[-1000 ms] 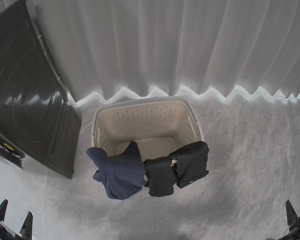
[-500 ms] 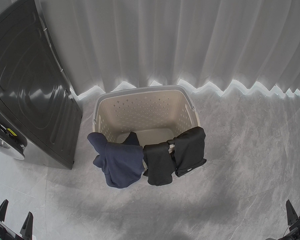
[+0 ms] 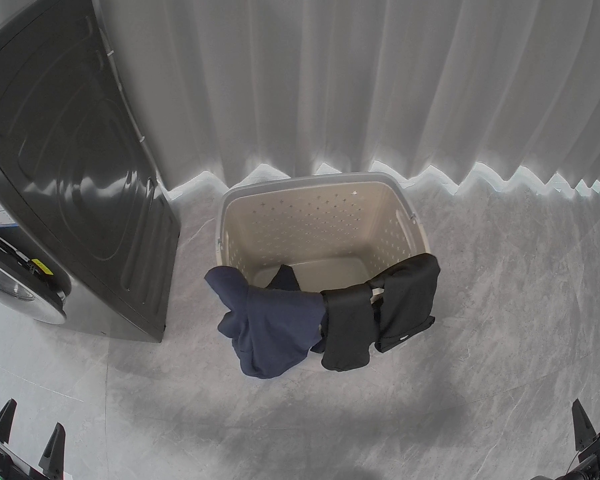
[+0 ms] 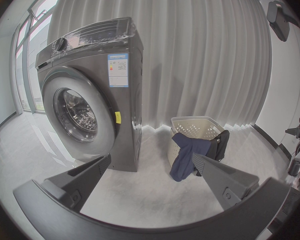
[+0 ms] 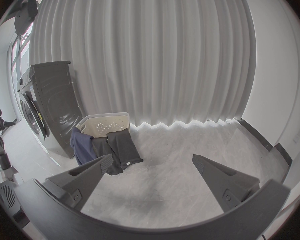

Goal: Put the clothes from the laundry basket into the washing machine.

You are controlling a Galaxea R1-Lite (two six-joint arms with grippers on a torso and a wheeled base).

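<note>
- The laundry basket (image 3: 317,183) is beige, with small star-shaped holes in its walls. We see it standing upright on the grey floor (image 3: 500,341), just in front of the white curtain (image 3: 353,68) that hangs along the far side.
- The dark grey washing machine (image 3: 73,168) stands to the left of the basket. It is near the basket but apart from it, with a strip of floor between them.
- In the left wrist view we see the machine's front and its round door (image 4: 77,113). The door stands ajar from the front panel, and the drum is visible through the glass.
- A navy garment (image 3: 273,331) is draped over the basket's near rim at the left corner. Most of it hangs down the outside wall toward the floor, and a small part dips inside.
- A black garment (image 3: 407,295) lies over the near rim from the middle to the right corner and also hangs outside. Its left edge touches the navy garment. We cannot tell whether the black cloth is one piece or two.
- The basket's pale bottom shows beyond the draped clothes.
- The left tool (image 3: 33,415) sits at the near left, well apart from the basket and the machine. It is released, with its fingers spread and nothing between them.
- The right tool (image 3: 594,391) sits at the near right, well apart from the basket. It is likewise released and holds nothing.
</note>
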